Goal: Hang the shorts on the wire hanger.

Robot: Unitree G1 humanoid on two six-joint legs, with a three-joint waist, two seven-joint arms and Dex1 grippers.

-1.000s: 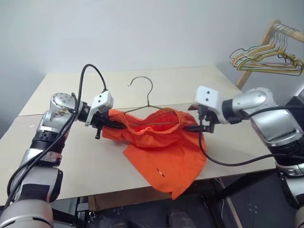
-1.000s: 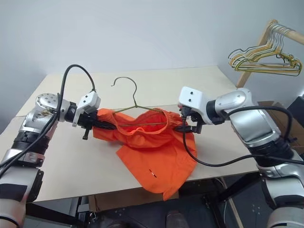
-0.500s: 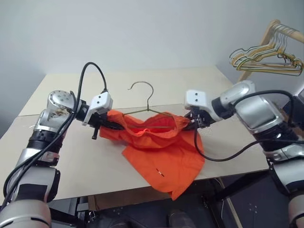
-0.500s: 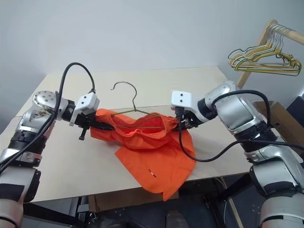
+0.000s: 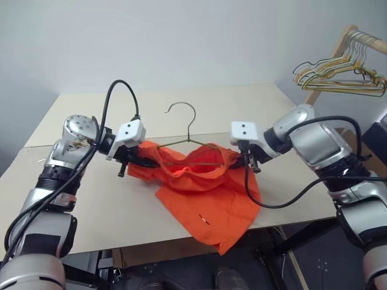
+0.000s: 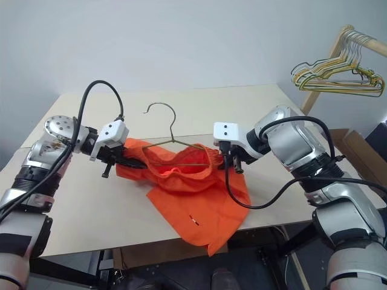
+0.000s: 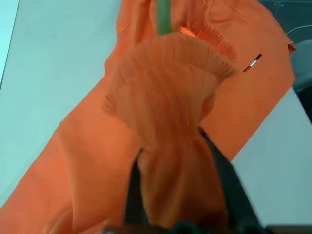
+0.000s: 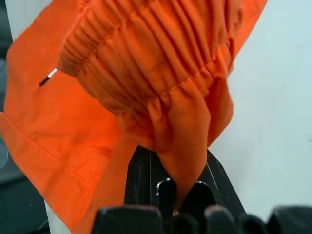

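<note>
Orange shorts between both grippers

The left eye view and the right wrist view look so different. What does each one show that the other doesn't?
The left eye view takes in the whole scene: the wire hanger with its hook standing above the shorts, the left gripper at one end of the waistband, the table, and a bunch of spare hangers on a rack. The right wrist view gives a close look at the right gripper shut on a fold below the gathered waistband. Both show the orange shorts, the small white mark and the table.
</note>
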